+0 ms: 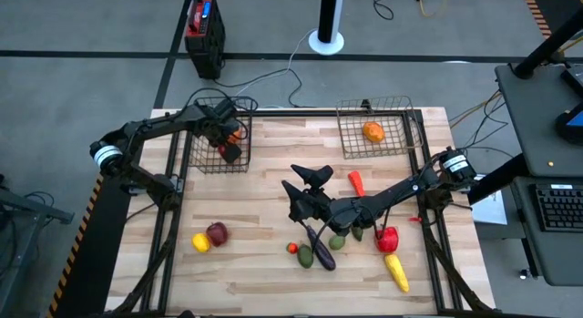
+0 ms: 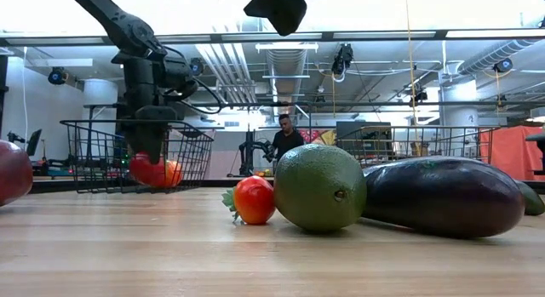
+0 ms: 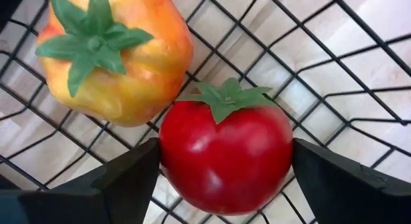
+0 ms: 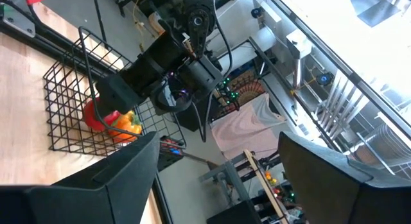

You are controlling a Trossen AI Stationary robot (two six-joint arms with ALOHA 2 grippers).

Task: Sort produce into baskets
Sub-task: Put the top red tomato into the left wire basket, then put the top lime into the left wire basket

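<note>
Wooden table (image 1: pixel 255 209): we note the left gripper (image 3: pixel 221 169) down inside the left basket (image 1: pixel 208 145), fingers opening around a red tomato (image 3: pixel 225 153) that touches an orange-yellow pepper (image 3: pixel 115 57). We log the right gripper (image 1: pixel 305 186) spread open, empty, raised above mid-table, with eggplant (image 2: pixel 443 195), lime (image 2: pixel 319 186) and other produce lying near it.

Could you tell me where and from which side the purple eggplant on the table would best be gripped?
Grip the eggplant across its middle, coming straight down from above. It lies flat on the table, long and narrow, so jaws across its width should span it. The avocado sits close beside it, so mid-body looks clearest.
</note>
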